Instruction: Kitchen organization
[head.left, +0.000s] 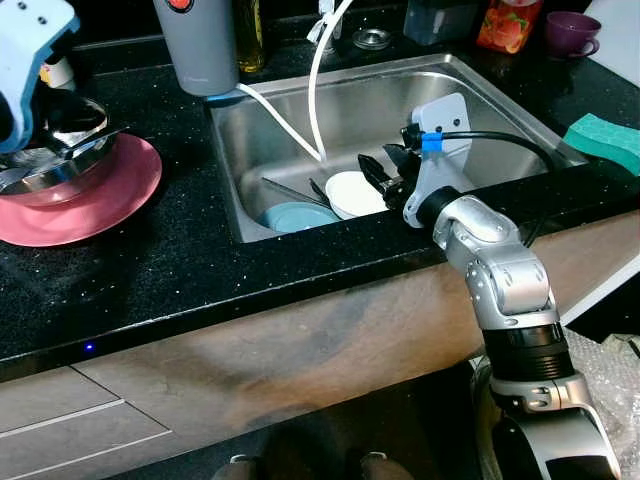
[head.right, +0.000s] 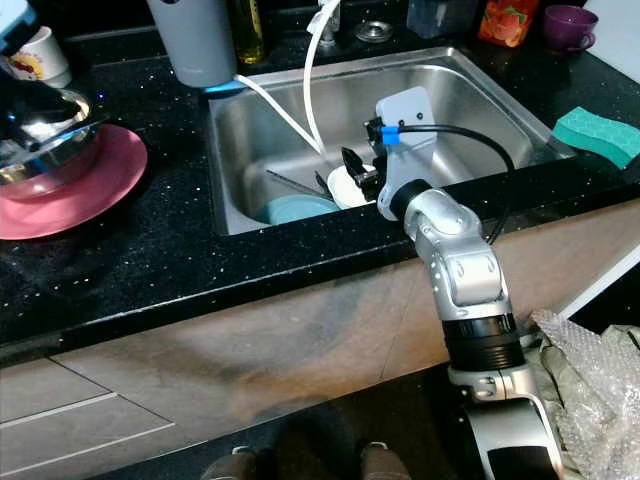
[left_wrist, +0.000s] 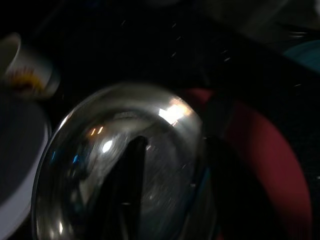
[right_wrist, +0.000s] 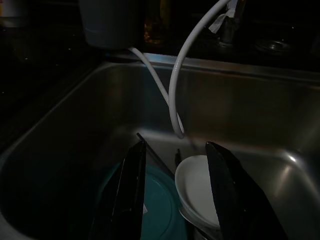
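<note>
Right tool: fingers spread, poised over the white bowl in the sink.
Left tool: at the steel bowl; finger state unclear.
Risk: a finger could clip the bowl's rim, tipping it onto the teal plate.

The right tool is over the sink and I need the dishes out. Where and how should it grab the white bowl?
Probably by the rim. The white bowl lies tilted beside the blue plate, its thin edge raised. The right tool, open above, could come straight down, one finger inside and one outside the wall.
</note>
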